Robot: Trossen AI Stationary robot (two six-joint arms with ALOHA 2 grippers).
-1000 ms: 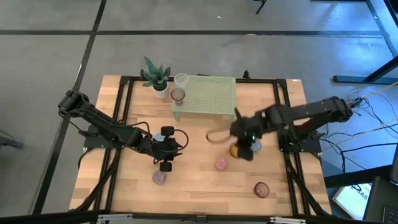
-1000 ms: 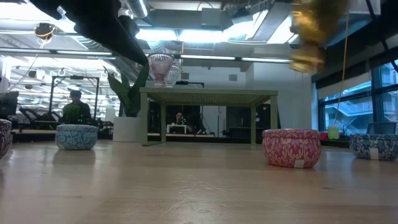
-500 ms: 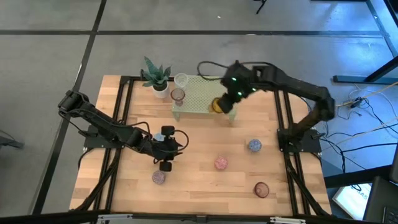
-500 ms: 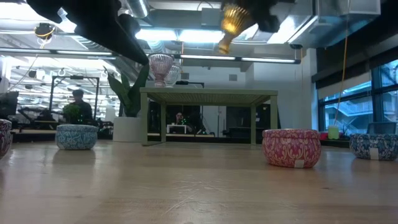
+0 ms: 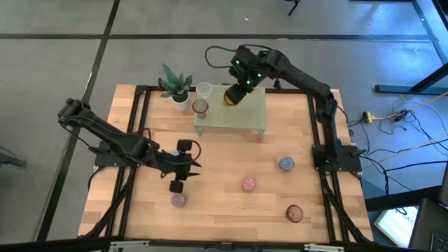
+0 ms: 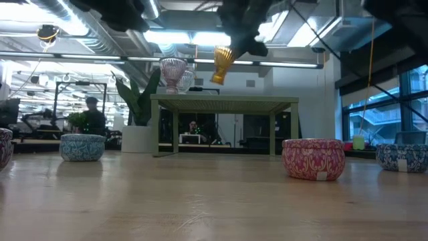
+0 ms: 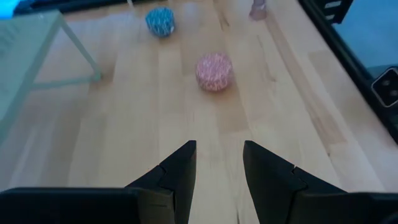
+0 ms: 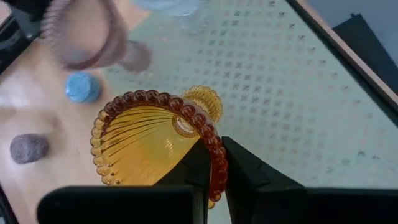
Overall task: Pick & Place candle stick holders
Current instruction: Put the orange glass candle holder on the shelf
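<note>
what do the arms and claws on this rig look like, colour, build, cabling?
Both arms are black, jointed links on bases at the table's sides. Left claw: two matte black wedge-shaped fingers with stepped inner edges. Right claw: the same flat black fingers. The right arm shows green indicator lights near its wrist and a black cable looping off it; a similar cable loops by the left arm.
</note>
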